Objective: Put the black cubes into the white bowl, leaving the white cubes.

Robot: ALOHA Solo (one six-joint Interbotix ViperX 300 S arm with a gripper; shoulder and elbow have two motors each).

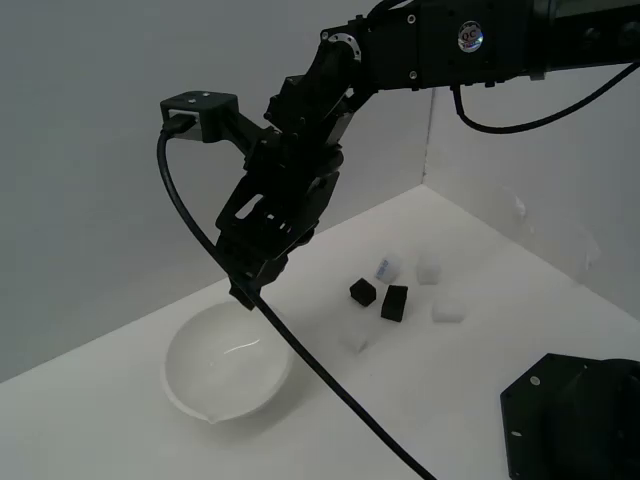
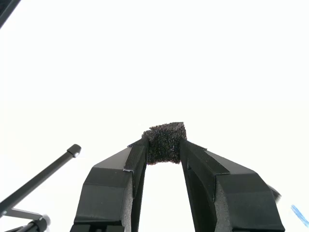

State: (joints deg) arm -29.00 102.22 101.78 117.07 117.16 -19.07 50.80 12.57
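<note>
A: Wrist view is showing your gripper (image 2: pixel 164 150) pinching a black cube (image 2: pixel 165 141) at the fingertips.

B: And the bowl (image 1: pixel 205 385)?

A: You're hovering over its far rim. Centre yourself, lower slightly, then release; two black cubes (image 1: pixel 363 291) are waiting among the white ones (image 1: pixel 448 310).

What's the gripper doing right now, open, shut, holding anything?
Gripper: shut on a black cube, pinched between its fingertips, above the white bowl.
</note>
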